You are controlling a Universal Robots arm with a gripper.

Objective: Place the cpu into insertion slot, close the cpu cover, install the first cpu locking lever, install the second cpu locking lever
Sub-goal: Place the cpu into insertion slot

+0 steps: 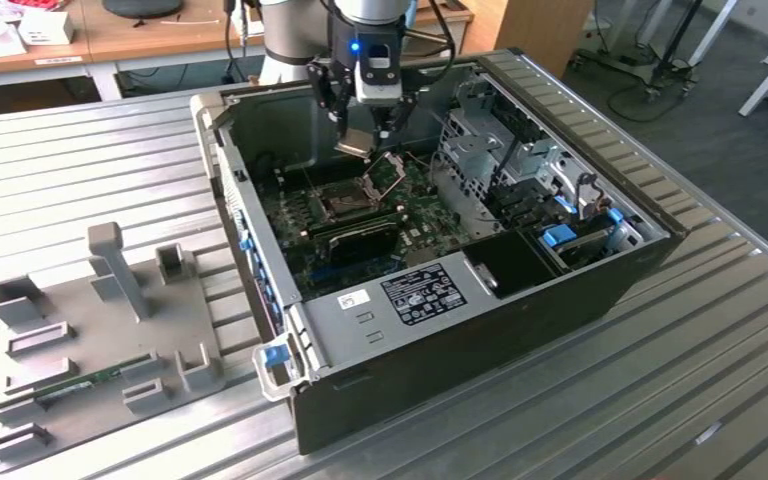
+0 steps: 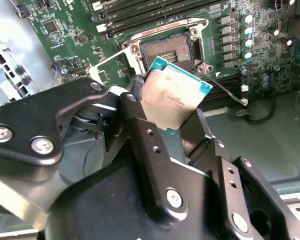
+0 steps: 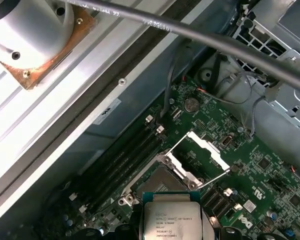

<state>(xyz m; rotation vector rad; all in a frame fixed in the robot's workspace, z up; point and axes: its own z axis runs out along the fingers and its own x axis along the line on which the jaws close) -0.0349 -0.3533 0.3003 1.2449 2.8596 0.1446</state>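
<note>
Your gripper (image 1: 357, 138) is clamped on two opposite edges of the cpu (image 2: 176, 97), holding it tilted in mid-air, with the open insertion slot (image 1: 337, 207) below and slightly nearer, and the cpu cover (image 1: 387, 172) raised on the exterior view's right.

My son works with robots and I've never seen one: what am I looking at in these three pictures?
This is one robot arm ending in a black two-fingered gripper. The exterior view comes from a camera off the arm; both wrist views come from cameras riding on it. A black computer case lies open on a ribbed metal table, showing its green motherboard. The gripper is shut on the cpu, a small flat square chip with a silvery top, held over the board, not yet in the insertion slot, a dark square socket. The cpu cover, a thin silvery frame, stands open.
</note>
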